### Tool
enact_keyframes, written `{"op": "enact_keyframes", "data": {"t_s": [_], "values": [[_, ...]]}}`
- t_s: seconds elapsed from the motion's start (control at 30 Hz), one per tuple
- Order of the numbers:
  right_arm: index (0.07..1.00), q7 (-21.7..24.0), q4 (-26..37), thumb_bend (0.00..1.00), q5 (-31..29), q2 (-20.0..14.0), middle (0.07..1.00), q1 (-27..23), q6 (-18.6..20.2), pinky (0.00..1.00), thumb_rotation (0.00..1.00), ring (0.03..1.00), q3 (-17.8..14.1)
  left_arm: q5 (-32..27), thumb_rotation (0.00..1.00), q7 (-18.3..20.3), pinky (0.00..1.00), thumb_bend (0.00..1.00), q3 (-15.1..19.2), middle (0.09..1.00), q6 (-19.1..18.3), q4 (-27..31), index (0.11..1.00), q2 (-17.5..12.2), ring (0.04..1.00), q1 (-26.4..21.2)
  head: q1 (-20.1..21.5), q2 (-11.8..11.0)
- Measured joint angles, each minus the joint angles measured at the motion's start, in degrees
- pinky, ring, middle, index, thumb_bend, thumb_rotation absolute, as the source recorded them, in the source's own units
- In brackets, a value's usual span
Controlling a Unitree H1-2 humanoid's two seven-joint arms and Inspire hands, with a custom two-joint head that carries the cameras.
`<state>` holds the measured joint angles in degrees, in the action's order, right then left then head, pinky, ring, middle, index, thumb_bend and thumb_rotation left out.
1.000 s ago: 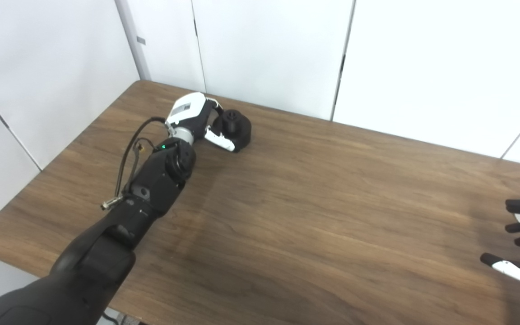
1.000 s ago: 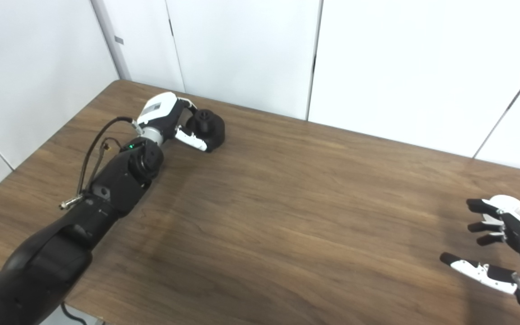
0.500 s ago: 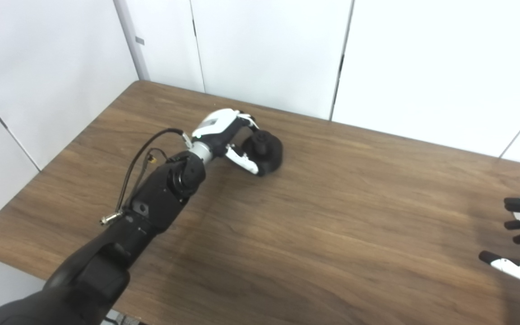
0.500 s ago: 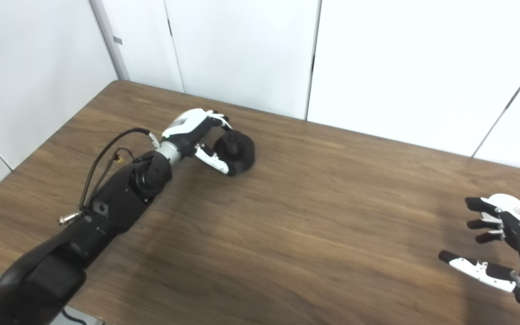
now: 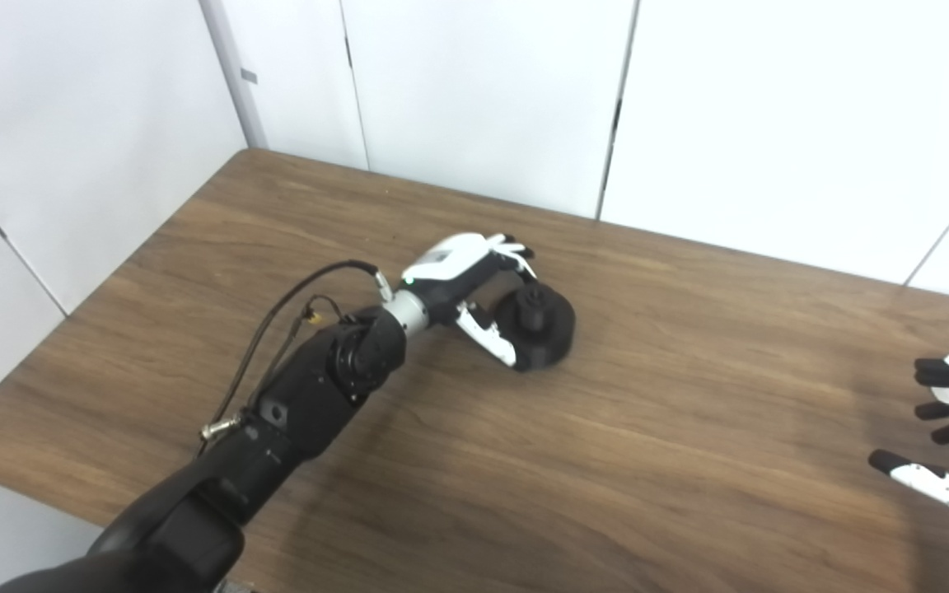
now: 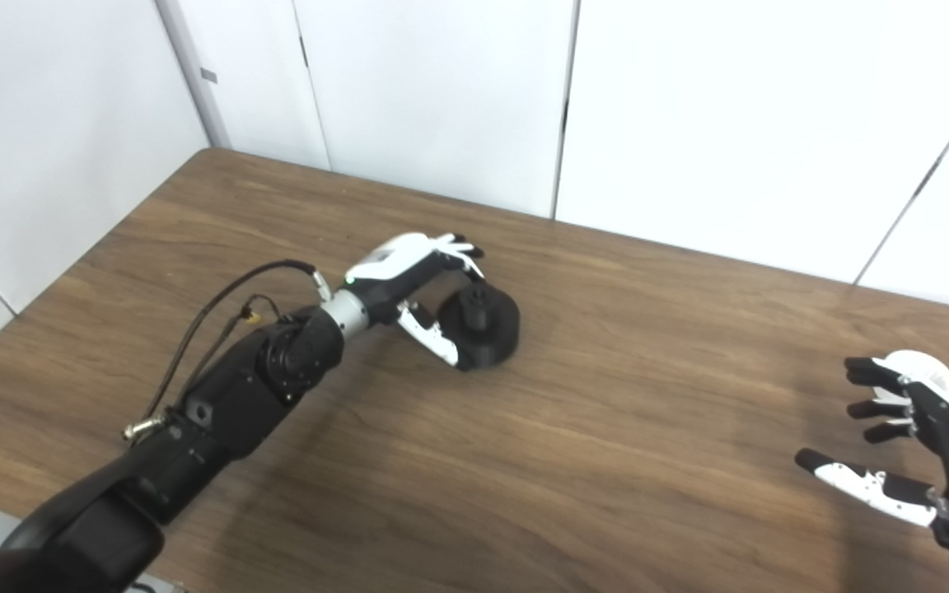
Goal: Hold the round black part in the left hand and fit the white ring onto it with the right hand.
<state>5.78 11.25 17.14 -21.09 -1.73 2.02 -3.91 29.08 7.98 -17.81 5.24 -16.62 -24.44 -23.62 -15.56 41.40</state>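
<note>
The round black part [image 5: 547,331], a thick disc with a short hub on top, is near the middle of the wooden table [image 5: 656,461]. My left hand [image 5: 474,284] is shut on it, with the fingers curled over its far side and the thumb along its near side. I cannot tell whether the part rests on the tabletop or hangs just above it. At the far right the white ring [image 6: 926,371] lies on the table. My right hand [image 6: 915,461] is open just in front of the ring, fingers spread and partly covering it, not holding it.
White wall panels [image 5: 483,91] stand close behind the table's far edge. The table's left corner and near edge [image 5: 21,461] run beneath my left arm. A black cable [image 5: 277,313] loops off the left forearm.
My left hand has carried the black part from the far left of the table rightward and nearer, toward the middle. The right hand has barely moved. The camera has shifted slightly.
</note>
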Motion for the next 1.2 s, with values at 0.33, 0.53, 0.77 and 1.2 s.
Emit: {"op": "enact_keyframes", "data": {"t_s": [0.33, 0.53, 0.77, 1.2], "values": [[0.758, 0.0, 0.7, 0.61, 0.0, 0.0, 0.769, -0.1, 0.5, 0.52, 0.15, 0.632, 0.0, 1.5, 0.07, 2.1, 1.0, 0.52, -3.6, 0.932, 1.6, 5.9, 0.483, 2.3, 1.0, 2.5, 0.2, 0.2], [0.768, 0.0, 0.7, 0.61, 0.0, 0.0, 0.779, 0.0, 0.6, 0.53, 0.14, 0.644, 0.0, 0.5, 0.08, 4.0, 1.0, 0.52, -6.0, 0.942, 3.2, 8.0, 0.484, 4.1, 1.0, 3.8, 0.2, 0.4], [0.769, 0.0, 0.7, 0.61, 0.0, 0.0, 0.777, 0.0, 0.5, 0.54, 0.11, 0.644, -0.1, 0.7, 0.07, 5.8, 1.0, 0.52, -9.5, 0.939, 4.7, 11.3, 0.484, 6.0, 1.0, 5.6, 0.3, 0.6], [0.757, 0.0, 0.8, 0.62, -0.1, 0.0, 0.764, 0.0, 0.5, 0.54, 0.12, 0.636, -0.1, 0.7, 0.08, 6.7, 0.99, 0.52, -10.6, 0.936, 5.9, 13.1, 0.484, 6.4, 1.0, 7.3, 6.0, 1.9]]}}
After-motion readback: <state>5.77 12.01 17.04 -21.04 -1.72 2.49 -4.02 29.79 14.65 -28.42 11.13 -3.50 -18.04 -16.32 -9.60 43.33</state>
